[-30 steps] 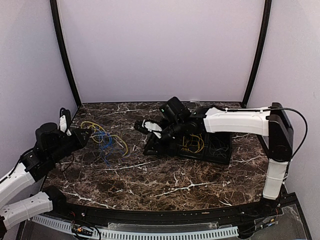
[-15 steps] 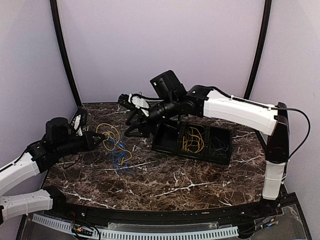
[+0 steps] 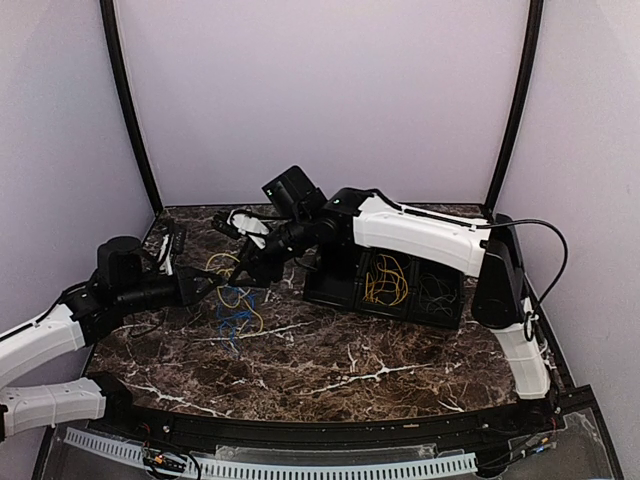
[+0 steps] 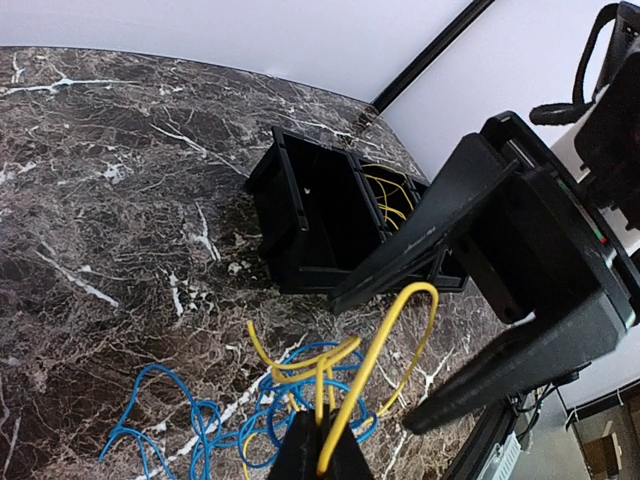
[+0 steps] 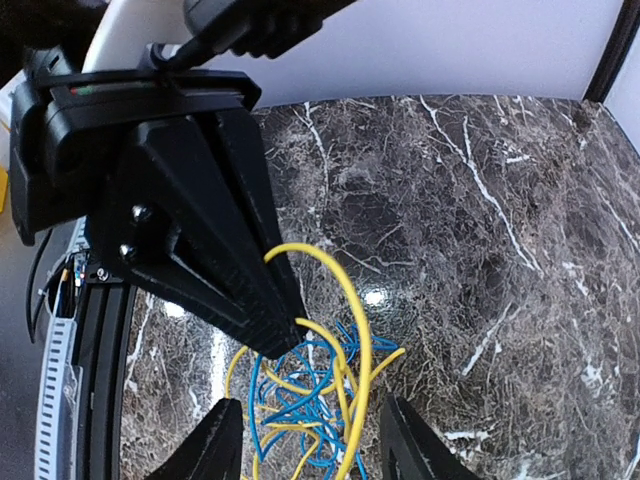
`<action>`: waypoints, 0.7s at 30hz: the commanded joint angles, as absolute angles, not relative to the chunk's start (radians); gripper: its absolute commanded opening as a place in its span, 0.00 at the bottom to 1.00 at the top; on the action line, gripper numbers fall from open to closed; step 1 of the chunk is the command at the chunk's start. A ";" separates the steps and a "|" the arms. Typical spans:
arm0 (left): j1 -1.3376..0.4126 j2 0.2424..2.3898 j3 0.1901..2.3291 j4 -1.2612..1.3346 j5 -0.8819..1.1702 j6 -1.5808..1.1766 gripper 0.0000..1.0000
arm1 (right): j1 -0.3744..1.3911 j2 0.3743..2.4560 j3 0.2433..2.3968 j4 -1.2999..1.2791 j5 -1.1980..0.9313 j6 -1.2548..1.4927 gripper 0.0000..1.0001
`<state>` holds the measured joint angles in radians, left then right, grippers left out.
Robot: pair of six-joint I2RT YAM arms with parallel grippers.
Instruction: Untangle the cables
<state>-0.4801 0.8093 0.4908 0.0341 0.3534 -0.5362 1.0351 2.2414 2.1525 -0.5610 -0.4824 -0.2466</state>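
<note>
Cables (image 3: 235, 300) lie in a loose yellow-and-blue tangle on the marble table (image 3: 330, 370), just left of the black tray (image 3: 390, 308). From above, the tangle's long axis runs from the far side toward the arm bases. Your left claw (image 3: 212, 284) and right claw (image 3: 246, 270) meet over its far end. You have bare marble in front of the tangle, and the tray's left wall is near on its right.

In the left wrist view, your left claw (image 4: 320, 455) is pinched shut on a yellow cable (image 4: 385, 335). The cable rises from the fingertips and hooks over toward the tray (image 4: 300, 200). Blue cables (image 4: 190, 435) sprawl flat on the marble below.

In the right wrist view, your right claw (image 5: 312, 445) stands open, with the yellow cable (image 5: 355, 330) running down between its fingers. The left claw (image 5: 287, 342) holds the same loop, and the blue cables (image 5: 290, 400) lie underneath.
</note>
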 commanded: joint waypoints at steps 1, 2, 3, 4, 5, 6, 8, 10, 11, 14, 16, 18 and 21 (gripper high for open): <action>-0.491 0.823 0.471 0.075 0.402 -0.521 0.03 | 1.034 2.232 2.201 -0.535 -0.471 -0.207 0.41; -0.493 0.827 0.470 0.072 0.400 -0.520 0.03 | 1.033 2.230 2.201 -0.534 -0.472 -0.204 0.34; -0.494 0.832 0.468 0.070 0.394 -0.519 0.03 | 1.033 2.227 2.200 -0.531 -0.472 -0.198 0.29; -0.495 0.835 0.468 0.066 0.390 -0.519 0.04 | 1.032 2.220 2.197 -0.530 -0.473 -0.197 0.22; -0.495 0.839 0.467 0.064 0.379 -0.519 0.06 | 1.031 2.213 2.192 -0.528 -0.472 -0.194 0.14; -0.495 0.841 0.467 0.059 0.372 -0.521 0.10 | 1.029 2.204 2.186 -0.524 -0.472 -0.191 0.04; -0.499 0.845 0.459 0.064 0.350 -0.538 0.22 | 1.029 2.180 2.172 -0.517 -0.482 -0.186 0.00; -0.509 0.838 0.433 0.116 0.352 -0.565 0.32 | 1.029 2.154 2.159 -0.512 -0.511 -0.181 0.00; -0.515 0.836 0.423 0.165 0.353 -0.574 0.35 | 1.028 2.144 2.158 -0.511 -0.528 -0.176 0.00; -0.548 0.843 0.386 0.227 0.329 -0.586 0.36 | 1.028 2.124 2.163 -0.511 -0.547 -0.169 0.00; -0.561 0.863 0.385 0.236 0.313 -0.576 0.33 | 1.028 2.111 2.168 -0.513 -0.547 -0.172 0.00; -0.572 0.878 0.384 0.237 0.296 -0.566 0.28 | 1.028 2.096 2.174 -0.519 -0.542 -0.177 0.00; -0.578 0.879 0.376 0.234 0.261 -0.559 0.17 | 1.028 2.079 2.180 -0.530 -0.529 -0.188 0.00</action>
